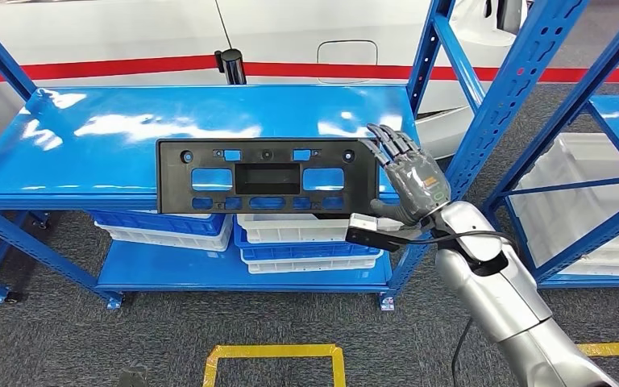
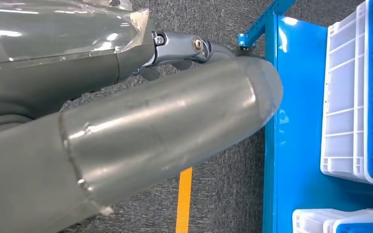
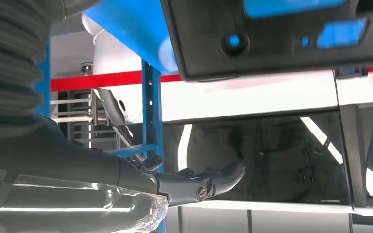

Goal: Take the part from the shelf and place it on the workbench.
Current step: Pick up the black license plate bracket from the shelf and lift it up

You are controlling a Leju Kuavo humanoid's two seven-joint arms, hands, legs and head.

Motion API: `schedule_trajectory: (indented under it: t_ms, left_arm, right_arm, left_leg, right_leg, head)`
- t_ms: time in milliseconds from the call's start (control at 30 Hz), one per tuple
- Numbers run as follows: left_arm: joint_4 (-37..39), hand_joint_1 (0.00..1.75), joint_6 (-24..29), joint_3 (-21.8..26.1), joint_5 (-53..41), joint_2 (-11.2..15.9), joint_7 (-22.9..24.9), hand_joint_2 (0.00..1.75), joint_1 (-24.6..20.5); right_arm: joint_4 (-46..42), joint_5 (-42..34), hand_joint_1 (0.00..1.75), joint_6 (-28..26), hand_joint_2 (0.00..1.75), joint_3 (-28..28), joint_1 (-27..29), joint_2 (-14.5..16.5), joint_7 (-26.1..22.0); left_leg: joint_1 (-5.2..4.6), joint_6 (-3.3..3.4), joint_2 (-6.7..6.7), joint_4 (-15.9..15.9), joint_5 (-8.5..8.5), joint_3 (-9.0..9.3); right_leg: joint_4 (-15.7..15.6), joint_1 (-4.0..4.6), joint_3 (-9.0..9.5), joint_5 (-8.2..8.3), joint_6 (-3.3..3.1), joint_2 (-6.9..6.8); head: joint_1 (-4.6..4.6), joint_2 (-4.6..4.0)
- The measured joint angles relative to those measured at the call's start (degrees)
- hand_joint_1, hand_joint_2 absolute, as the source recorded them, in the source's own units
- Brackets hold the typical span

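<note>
Black part (image 1: 267, 176), long flat plate with rectangular cutouts, lies on the top board of the blue shelf (image 1: 129, 129), at its near edge, right of centre; its near long side seems to overhang the edge slightly. Right hand (image 1: 409, 176) is raised just beside the part's right end, fingers (image 1: 389, 142) stretched out and apart, palm toward the part, grasping nothing. Fingertips sit near the part's top right corner; contact cannot be told. Right wrist view shows the part's upper face and the straightened fingers (image 3: 213, 179) apart from it.

Left hand (image 2: 179, 48) in the left wrist view: thumb and fingers partly seen, nothing visibly held, but whether released or clenched cannot be told.

Lower shelf board holds stacked blue and white bins (image 1: 306, 242). Second blue rack (image 1: 548, 161) to the right with a white bin (image 1: 588, 193). Grey carpet floor with yellow tape marking (image 1: 274, 355) near the robot. White vehicle body with red stripe (image 1: 129, 68) behind the shelf.
</note>
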Motion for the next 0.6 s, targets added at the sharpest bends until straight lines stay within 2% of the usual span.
schedule_trajectory:
  t_ms: [267, 600]
  left_arm:
    - [0.14, 0.00, -0.09, -0.22, 0.14, 0.10, 0.00, 0.00, 0.00]
    - [0.22, 0.00, 0.63, -0.50, 0.69, 0.14, 0.00, 0.00, -0.01]
  right_arm:
    - [-2.53, 4.04, 0.00, -2.24, 1.75, -0.16, 5.42, -0.75, 2.10]
    - [-4.22, 7.95, 0.00, -3.32, 1.75, -0.29, 10.92, 0.69, 3.22]
  left_leg:
    - [0.01, 0.02, 0.01, -0.01, -0.02, -0.02]
    - [0.01, 0.02, 0.01, -0.01, -0.02, -0.04]
  right_leg:
    - [0.00, 0.00, 0.00, 0.00, 0.00, 0.00]
    - [0.00, 0.01, 0.00, 0.00, 0.00, 0.00]
  head:
    - [0.00, 0.00]
    - [-0.01, 0.00]
